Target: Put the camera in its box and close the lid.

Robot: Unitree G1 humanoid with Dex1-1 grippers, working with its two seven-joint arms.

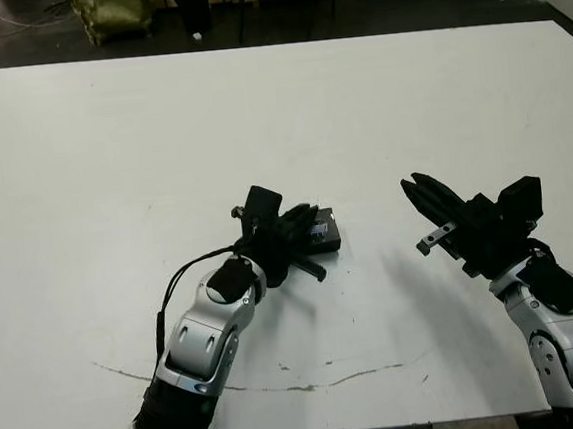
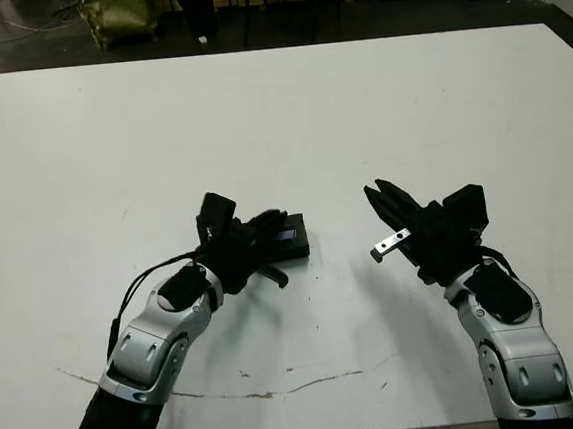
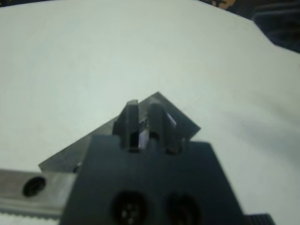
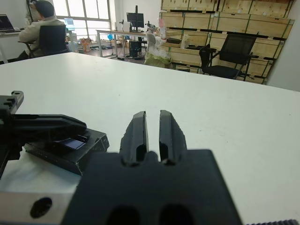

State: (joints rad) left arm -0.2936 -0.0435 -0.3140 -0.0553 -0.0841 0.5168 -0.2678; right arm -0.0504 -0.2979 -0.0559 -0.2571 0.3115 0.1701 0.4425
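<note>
On the white table I see my left gripper lying low over a black box-shaped thing, the box with its lid on, which sits flat on the table near the middle, just ahead of the left wrist. A small bluish glossy patch shows on the lid's top face beside my fingertips. In the left wrist view the two black fingers stand close together, only a narrow slit between them, with the lid's corner directly under and beyond them; I cannot tell whether they are pinching an edge or merely pressing on the top. The camera I cannot make out: it is hidden under the lid, if it is there. My right gripper hangs above the table well to the right of the lid, touching nothing, its fingers pointing up and toward the lid, drawn nearly together with a thin gap between them and nothing held. In the right wrist view a seated person shows far beyond the table.
</note>
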